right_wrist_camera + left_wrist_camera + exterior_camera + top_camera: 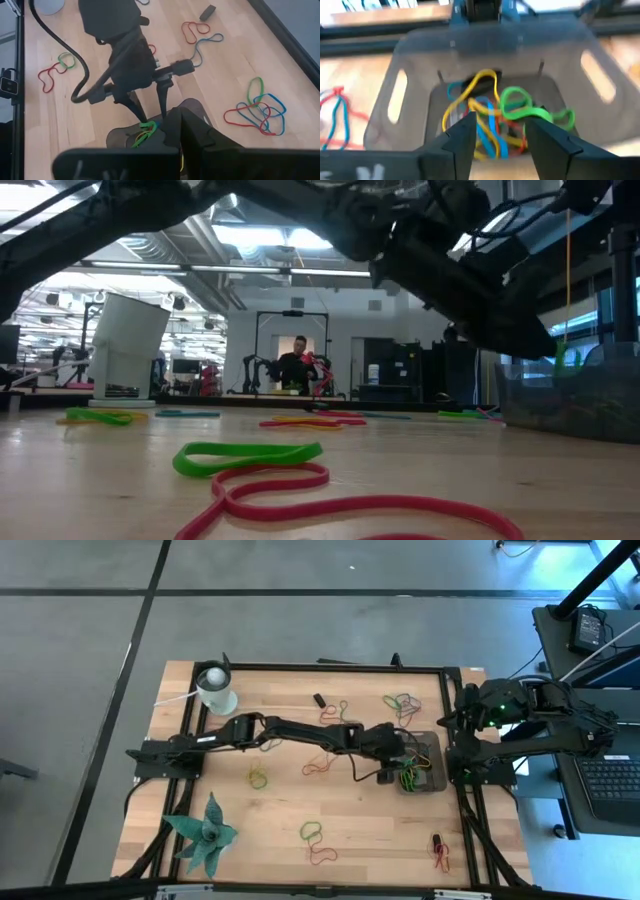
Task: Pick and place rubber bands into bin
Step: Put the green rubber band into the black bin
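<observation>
Hovering over bin (600, 80), left gripper (499, 137) jaws wide (rubber bands (490, 117) piled just beneath).

I see a wooden desk (290, 810) with a black frame round its edge. White round cup (216, 690) at the far left corner. Teal spiky star-shaped thing (203, 832), maybe a fake plant, near left corner. Small black oblong piece (319, 699) far middle. Laptop (610, 785) off the right side. Person (296, 363) standing far back in the room.

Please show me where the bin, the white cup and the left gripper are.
bin (410, 55): left wrist view, grey wall.
white cup (215, 690): high view, its side.
left gripper (500, 135): left wrist view, between its open fingertips.
</observation>
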{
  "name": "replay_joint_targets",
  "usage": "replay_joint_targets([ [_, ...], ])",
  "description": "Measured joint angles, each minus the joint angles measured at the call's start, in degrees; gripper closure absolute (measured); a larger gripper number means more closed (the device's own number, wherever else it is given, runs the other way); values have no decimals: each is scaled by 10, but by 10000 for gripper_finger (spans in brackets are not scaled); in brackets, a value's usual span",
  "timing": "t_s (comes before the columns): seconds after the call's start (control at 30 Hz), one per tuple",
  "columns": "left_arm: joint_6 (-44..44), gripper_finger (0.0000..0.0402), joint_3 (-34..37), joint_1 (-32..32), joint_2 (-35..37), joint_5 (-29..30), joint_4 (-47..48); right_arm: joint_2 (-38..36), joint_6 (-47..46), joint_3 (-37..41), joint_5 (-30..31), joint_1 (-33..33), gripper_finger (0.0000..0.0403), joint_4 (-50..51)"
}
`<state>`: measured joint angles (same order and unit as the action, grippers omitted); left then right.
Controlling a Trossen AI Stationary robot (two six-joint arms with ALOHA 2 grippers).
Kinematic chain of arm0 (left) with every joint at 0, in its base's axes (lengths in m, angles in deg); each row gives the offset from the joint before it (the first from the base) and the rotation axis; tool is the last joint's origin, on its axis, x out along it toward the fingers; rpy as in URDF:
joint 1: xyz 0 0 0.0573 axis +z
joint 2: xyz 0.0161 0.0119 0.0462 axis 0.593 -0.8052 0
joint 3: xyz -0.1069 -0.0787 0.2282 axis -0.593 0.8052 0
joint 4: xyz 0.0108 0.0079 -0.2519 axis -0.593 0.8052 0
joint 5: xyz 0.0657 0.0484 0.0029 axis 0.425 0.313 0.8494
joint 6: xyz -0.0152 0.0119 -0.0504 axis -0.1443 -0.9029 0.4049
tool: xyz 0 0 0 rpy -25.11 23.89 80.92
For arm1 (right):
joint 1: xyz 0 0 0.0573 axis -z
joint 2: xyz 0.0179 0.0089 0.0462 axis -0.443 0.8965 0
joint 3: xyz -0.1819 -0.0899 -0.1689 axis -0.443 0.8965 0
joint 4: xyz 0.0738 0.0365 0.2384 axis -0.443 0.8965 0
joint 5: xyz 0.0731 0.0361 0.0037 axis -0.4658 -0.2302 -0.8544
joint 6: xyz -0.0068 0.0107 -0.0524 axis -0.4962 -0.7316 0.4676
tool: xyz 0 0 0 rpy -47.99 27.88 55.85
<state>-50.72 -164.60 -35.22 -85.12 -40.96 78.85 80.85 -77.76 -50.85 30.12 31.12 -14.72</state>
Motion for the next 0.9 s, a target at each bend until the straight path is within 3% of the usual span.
replay_joint_targets([
  [0.17,-45,234,-63,1,1,29,124,0,1,0,0,0,399,0],
  [0.3,-75,244,-70,2,1,48,130,0,1,0,0,0,399,0],
  [0.47,-112,255,-70,-4,1,192,75,0,-4,0,0,0,399,-1],
  [0.57,-169,261,-68,-8,1,247,56,0,-15,0,1,0,399,-1],
  [0.67,-188,266,-68,-8,1,235,44,0,-15,0,1,0,399,-1],
  [0.8,-200,270,-68,-8,0,139,51,0,-15,0,1,0,399,-1],
  [0.9,-265,270,-68,-14,0,167,51,0,-15,0,1,0,399,0],
])
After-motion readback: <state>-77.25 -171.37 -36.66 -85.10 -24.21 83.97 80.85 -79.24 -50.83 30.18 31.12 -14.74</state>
